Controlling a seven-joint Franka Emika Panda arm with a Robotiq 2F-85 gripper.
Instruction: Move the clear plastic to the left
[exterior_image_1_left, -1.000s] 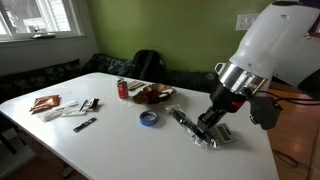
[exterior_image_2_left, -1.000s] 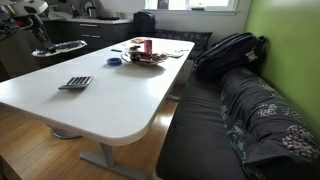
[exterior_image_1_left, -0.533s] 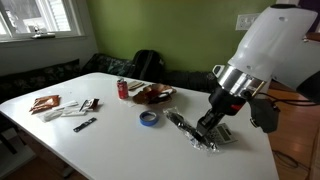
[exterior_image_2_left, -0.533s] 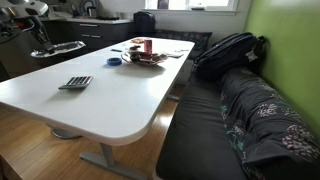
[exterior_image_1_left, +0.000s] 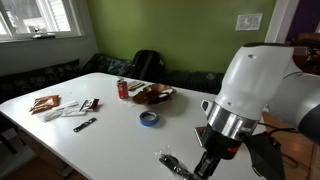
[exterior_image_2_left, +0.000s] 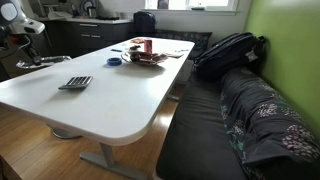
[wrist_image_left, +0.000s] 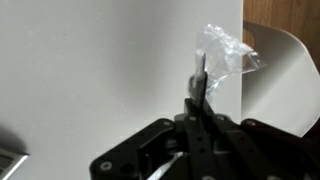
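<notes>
Here, nearest the lens, black two-finger gripper (wrist_image_left: 200, 80) pressed together around the middle of a long dark item in crumpled clear plastic wrapping (wrist_image_left: 226, 50), carrying it clear of the table. Held low over the white tabletop (wrist_image_left: 100, 60), close to its edge, probably to set the wrapped item down. Further off and well apart, blue tape roll (exterior_image_1_left: 149, 118), then red drink can (exterior_image_1_left: 123, 89) beside brownish clutter (exterior_image_1_left: 153, 95), all out of the path. Judged mid-move, plastic not yet released
</notes>
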